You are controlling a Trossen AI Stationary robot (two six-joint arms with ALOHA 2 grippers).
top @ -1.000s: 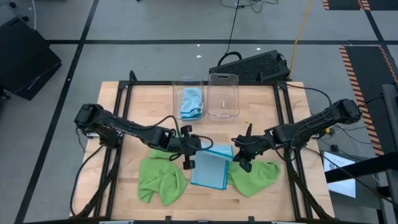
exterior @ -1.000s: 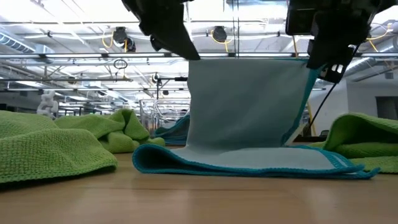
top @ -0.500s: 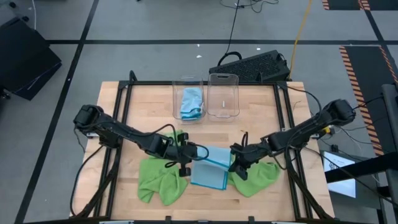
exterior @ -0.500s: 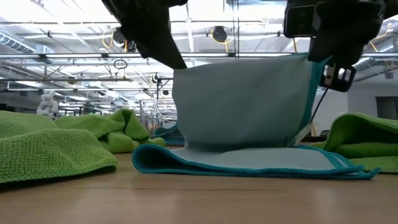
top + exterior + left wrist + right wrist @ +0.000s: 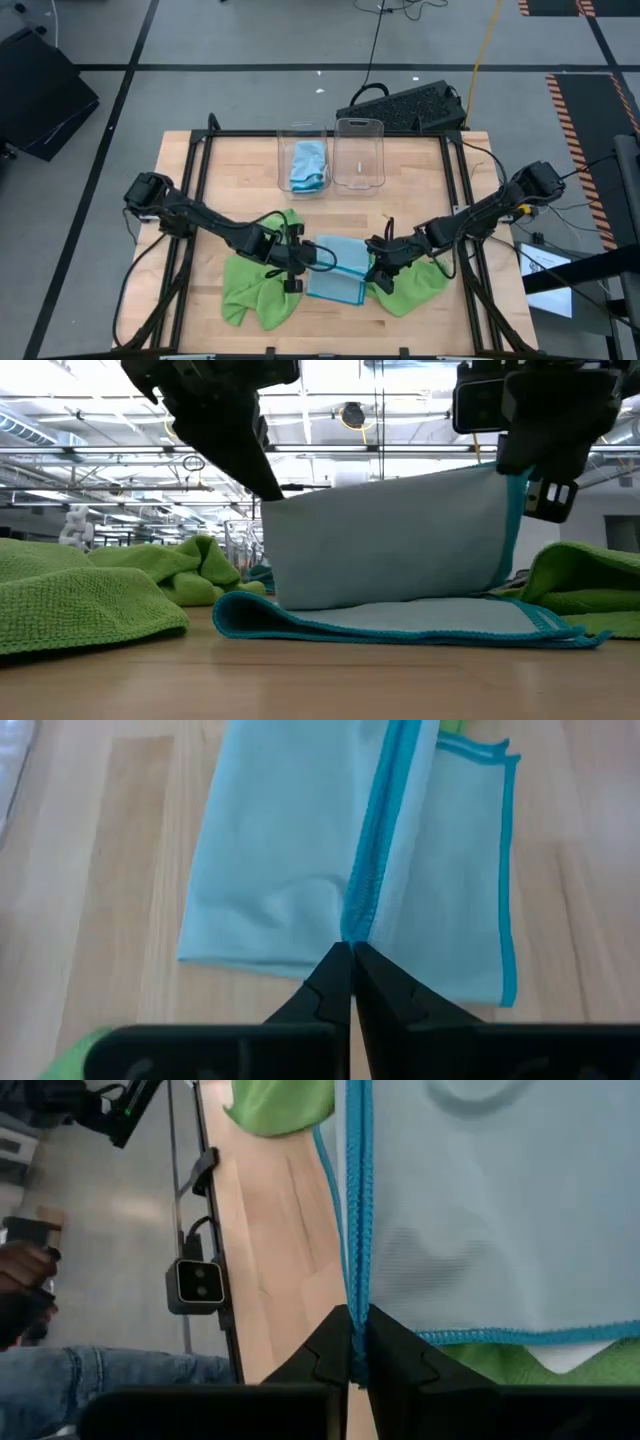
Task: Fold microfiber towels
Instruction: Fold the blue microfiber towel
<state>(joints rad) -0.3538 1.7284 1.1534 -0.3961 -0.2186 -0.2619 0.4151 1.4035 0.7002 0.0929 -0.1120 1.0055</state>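
Observation:
A light blue microfiber towel (image 5: 335, 270) with a teal hem is half raised between my two grippers; its lower half (image 5: 400, 622) lies flat on the wooden table. My left gripper (image 5: 300, 262) is shut on the raised edge's left corner, my right gripper (image 5: 375, 262) on its right corner. Two lime green towels lie crumpled on the table, one left (image 5: 255, 288) and one right (image 5: 415, 285) of the blue one. Another blue towel (image 5: 307, 160) sits in a clear bin at the back. My left gripper pinches the teal hem (image 5: 352, 925) at the raised flap's left corner between its two fingertips, slanting down from the table's left. The flap (image 5: 380, 540) hangs below the held edge. Whether one layer or several is pinched, I cannot tell. My right gripper pinches the teal hem (image 5: 358, 1295) at the raised flap's right corner (image 5: 510, 485) between its two fingertips, slanting down from the table's right. The top edge (image 5: 390, 475) runs nearly straight between both grippers, and the fold below rests on the table.
Two clear bins stand at the table's far middle: the left one (image 5: 303, 158) holds a blue towel, the right one (image 5: 359, 152) looks empty. A black metal frame (image 5: 195, 150) rims the table. A person's hand (image 5: 25, 1275) and leg show beyond the table.
Both grippers have sunk and moved toward the table's near edge, still shut on the blue towel's raised edge. The flap has come lower and leans over the half lying on the table, which has stayed in place.

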